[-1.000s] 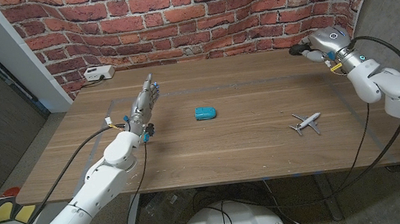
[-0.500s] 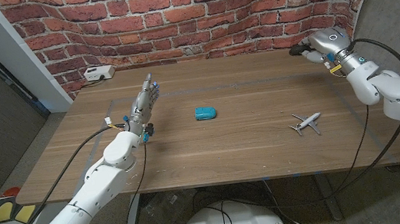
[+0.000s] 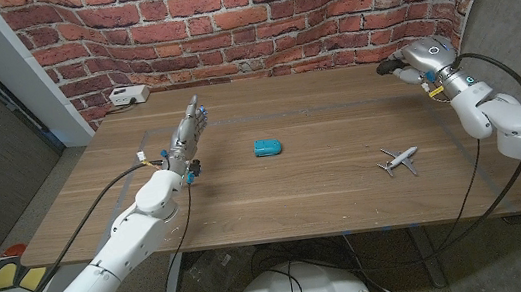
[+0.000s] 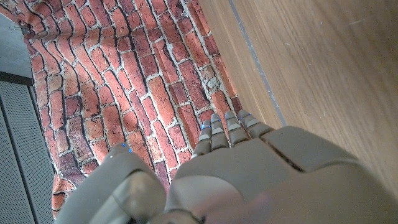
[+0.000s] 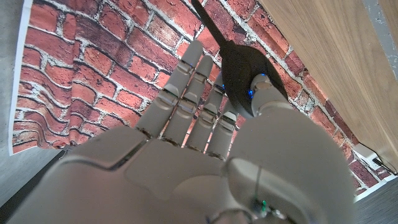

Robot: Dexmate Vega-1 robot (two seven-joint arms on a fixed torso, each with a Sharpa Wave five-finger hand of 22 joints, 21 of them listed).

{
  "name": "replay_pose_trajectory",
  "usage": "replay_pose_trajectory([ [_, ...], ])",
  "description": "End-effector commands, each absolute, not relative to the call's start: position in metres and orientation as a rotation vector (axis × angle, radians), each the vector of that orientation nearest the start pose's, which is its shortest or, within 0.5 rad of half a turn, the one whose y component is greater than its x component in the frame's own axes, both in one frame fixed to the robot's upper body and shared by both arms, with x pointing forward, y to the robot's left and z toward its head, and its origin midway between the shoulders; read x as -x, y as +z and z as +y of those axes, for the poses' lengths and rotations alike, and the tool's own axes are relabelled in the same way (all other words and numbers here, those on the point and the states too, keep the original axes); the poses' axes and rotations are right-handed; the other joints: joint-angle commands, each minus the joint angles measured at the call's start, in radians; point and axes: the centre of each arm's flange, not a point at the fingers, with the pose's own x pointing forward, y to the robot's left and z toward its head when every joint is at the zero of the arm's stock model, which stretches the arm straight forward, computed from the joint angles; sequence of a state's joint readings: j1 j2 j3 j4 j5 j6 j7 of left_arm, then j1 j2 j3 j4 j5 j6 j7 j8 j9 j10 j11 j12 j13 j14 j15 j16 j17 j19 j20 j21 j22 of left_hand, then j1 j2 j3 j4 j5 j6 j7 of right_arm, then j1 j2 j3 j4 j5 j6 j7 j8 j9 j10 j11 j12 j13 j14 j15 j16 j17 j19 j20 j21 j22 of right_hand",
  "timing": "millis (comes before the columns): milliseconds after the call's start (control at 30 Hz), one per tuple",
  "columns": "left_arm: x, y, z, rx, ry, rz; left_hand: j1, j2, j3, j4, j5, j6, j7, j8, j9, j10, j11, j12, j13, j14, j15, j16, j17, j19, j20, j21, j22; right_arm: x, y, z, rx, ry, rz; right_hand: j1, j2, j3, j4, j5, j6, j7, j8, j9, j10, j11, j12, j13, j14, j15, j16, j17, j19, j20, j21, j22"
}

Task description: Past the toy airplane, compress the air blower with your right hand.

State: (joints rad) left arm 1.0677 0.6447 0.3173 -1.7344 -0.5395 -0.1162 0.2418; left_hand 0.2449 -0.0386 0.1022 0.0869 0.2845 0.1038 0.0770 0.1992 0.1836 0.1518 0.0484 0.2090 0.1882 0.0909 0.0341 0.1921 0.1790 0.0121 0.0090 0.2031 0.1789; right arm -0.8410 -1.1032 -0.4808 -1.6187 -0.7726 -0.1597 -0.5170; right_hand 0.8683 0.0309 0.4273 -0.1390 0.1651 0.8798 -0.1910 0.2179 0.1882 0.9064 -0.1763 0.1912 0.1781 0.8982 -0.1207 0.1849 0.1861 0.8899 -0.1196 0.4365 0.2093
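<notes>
The right hand was at the far right corner of the wooden counter, close to the brick wall, with the black air blower at its fingers. In the right wrist view the blower's dark bulb sat against the hand: the thumb lay on one side of it and the other fingers stretched long beside it, nearly straight. The bulb looked round and full, and I could not tell for sure whether the hand truly gripped it or only touched it. The toy airplane lay on the counter nearer the robot, well apart from the blower and from the hand. A teal object rested near the middle of the counter. The left hand was over the left part of the counter, fingers straight and close together, holding nothing; the left wrist view showed its fingertips pointing toward the wall. A white box with a cable sat at the far left corner.
</notes>
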Motion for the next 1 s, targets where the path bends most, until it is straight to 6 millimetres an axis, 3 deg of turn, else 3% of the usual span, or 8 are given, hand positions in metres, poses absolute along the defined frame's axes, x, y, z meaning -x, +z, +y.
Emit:
replay_pose_trajectory([
  [33,-0.5815,-0.0261,0.2725,-0.088,-0.103,-0.578,0.011,-0.001,-0.003,0.001,0.0,0.01,-0.002,0.002,0.004,0.006,-0.001,-0.001,0.005,0.007,-0.004,-0.001,0.005,0.004,0.006,0.001,0.002,-0.5633,0.072,-0.3989,1.78,-0.627,-0.822,-0.009,-0.014,-0.009,0.002,0.008,-0.009,0.001,-0.005,0.006,-0.012,0.0,-0.004,0.002,-0.007,-0.095,-0.001,0.002,-0.004,-0.093,0.002,0.002],
  [1000,-0.5826,-0.0288,0.2751,-0.081,-0.102,-0.578,0.015,0.002,-0.007,0.001,-0.001,0.009,-0.002,0.001,0.004,0.004,-0.001,-0.003,0.005,0.007,-0.003,-0.002,0.005,0.003,0.006,0.001,0.002,-0.5597,0.077,-0.3968,1.802,-0.643,-0.817,-0.093,-0.063,-0.064,0.024,0.015,-0.071,0.003,-0.027,0.007,-0.078,-0.004,-0.008,0.003,-0.065,-0.088,-0.004,0.006,-0.044,-0.093,-0.012,-0.005],
])
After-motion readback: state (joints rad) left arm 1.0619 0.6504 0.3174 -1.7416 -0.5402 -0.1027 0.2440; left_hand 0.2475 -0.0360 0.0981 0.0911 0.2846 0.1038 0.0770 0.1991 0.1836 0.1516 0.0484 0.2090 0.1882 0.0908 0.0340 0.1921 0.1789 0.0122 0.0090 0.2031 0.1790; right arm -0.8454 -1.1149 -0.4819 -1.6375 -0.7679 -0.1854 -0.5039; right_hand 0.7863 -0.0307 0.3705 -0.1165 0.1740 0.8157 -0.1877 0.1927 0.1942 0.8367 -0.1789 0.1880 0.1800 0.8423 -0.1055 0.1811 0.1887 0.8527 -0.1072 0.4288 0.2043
